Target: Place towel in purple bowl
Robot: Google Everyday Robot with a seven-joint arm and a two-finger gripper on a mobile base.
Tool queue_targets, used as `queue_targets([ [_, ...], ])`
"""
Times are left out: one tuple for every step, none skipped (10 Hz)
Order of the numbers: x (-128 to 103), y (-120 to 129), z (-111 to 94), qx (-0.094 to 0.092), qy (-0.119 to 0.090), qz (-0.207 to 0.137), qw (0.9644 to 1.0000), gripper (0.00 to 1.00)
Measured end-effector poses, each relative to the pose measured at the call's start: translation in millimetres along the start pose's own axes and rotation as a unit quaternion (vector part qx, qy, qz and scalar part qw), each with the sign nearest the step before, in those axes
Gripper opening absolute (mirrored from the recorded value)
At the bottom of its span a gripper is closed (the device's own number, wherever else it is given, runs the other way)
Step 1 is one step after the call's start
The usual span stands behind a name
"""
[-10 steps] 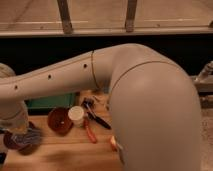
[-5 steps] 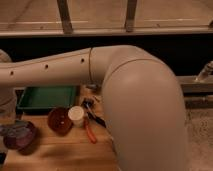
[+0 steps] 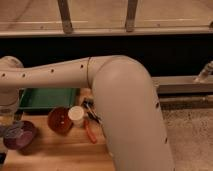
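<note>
The towel (image 3: 12, 131), a pale grey bunch, is over the purple bowl (image 3: 21, 138) directly beneath the gripper (image 3: 8, 119), which hangs at the far left edge of the view at the end of the white arm (image 3: 125, 100). Whether the jaws are apart, together or clamped on the cloth I cannot tell; the wrist hides them.

A second ago the forearm sloped down low over the bowl. It has since moved sideways at much the same height, and more of the green tray (image 3: 47, 98) shows behind it. The towel is still over the bowl, but I cannot tell whether it has been released, so I can't judge whether the placing is done; a clean retreat is left in either case.

Out from the jaws to their far side sit a brown bowl (image 3: 60, 121), a white cup (image 3: 76, 115) just beside it, and a red-handled tool (image 3: 90, 133), all on a wooden table (image 3: 65, 156). Beyond the table edge is speckled floor (image 3: 192, 135), and behind it a dark wall band under a pale railed ledge (image 3: 150, 31).
</note>
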Motion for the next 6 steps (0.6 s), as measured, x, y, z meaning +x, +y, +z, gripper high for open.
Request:
queue_targets([
  [1, 0, -1, 0.0, 0.0, 0.001, 1.0, 0.0],
  [2, 1, 1, -0.001, -0.002, 0.002, 1.0, 0.0],
  [4, 2, 4, -0.003, -0.008, 0.007, 0.9999, 0.0],
  [10, 2, 10, -0.005, -0.013, 0.012, 0.9998, 0.0],
  [22, 0, 26, -0.012, -0.025, 0.02, 0.9994, 0.0],
  [27, -1, 35, -0.018, -0.033, 0.023, 0.999, 0.0],
])
